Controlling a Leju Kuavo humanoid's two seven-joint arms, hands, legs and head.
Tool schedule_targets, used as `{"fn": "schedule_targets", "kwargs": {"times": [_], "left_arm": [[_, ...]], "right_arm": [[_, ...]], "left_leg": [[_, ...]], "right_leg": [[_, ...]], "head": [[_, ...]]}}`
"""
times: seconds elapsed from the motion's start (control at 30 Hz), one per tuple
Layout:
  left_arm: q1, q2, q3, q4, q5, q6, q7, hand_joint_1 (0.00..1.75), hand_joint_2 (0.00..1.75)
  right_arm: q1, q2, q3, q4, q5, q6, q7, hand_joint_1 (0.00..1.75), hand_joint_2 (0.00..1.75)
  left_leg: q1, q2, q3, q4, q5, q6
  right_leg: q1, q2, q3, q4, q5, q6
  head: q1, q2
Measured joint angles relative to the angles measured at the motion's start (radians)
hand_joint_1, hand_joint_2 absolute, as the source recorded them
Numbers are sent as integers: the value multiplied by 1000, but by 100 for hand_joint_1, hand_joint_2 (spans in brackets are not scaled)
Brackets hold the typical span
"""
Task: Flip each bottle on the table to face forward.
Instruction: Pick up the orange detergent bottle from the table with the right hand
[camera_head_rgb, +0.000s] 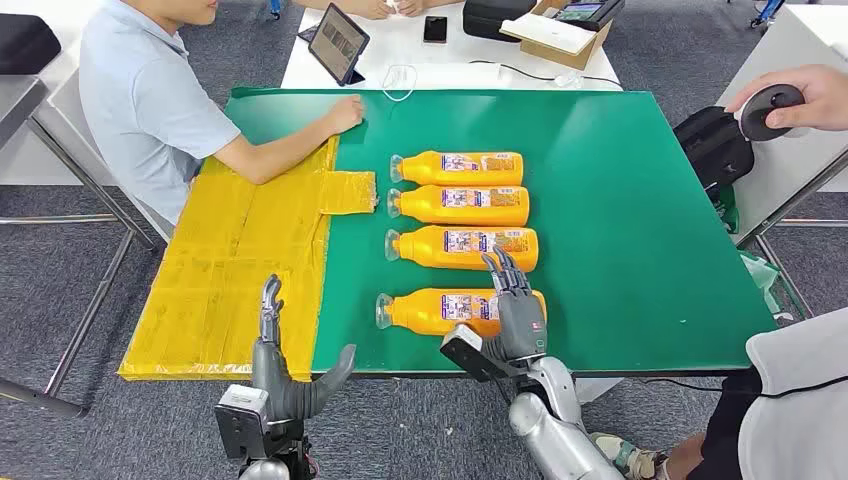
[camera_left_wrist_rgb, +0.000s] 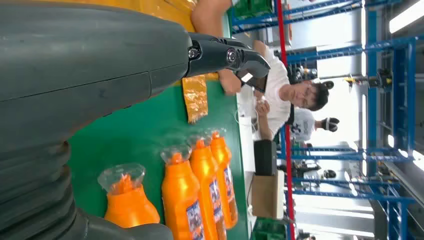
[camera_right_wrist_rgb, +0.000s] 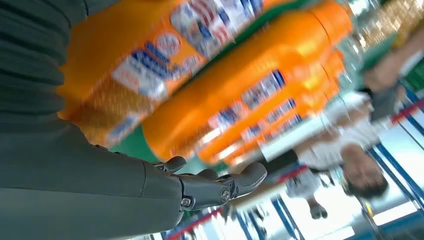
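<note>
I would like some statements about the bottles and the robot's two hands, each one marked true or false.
1. Four orange bottles lie on their sides on the green table. True.
2. The bottle caps point toward the yellow mat. True.
3. The right hand hangs far from every bottle. False: it is over the nearest bottle.
4. The left hand holds a bottle. False: it holds nothing, fingers apart.
5. A tablet stands on the white table. True.
</note>
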Motion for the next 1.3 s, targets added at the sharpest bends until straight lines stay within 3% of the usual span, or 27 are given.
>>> {"fn": "schedule_targets", "kwargs": {"times": [0.43, 0.8, 1.03, 1.3], "left_arm": [[3, 13, -14, -15, -45, 0, 0, 0, 175], [20, 19, -13, -62, -96, 2, 23, 0, 175], [33, 20, -12, -84, -115, 1, 43, 0, 175], [39, 21, -11, -97, -117, -25, 69, 0, 175]], "right_arm": [[-47, -1, 54, 147, 25, -34, 67, 0, 175], [-78, -21, 110, 190, 241, -88, 293, 0, 175], [-96, -32, 134, 195, 346, -40, 407, 0, 175], [-147, -42, 145, 204, 403, 78, 470, 0, 175]], "left_leg": [[0, 1, 2, 0, 0, 0], [0, 1, 5, 0, 0, 0], [0, 1, 6, 0, 0, 0], [0, 1, 8, 0, 0, 0]], "right_leg": [[0, 0, 2, 0, 0, 0], [0, 0, 4, 0, 0, 0], [0, 0, 5, 0, 0, 0], [0, 1, 7, 0, 0, 0]], "head": [[0, 0], [0, 0], [0, 0], [0, 0]]}}
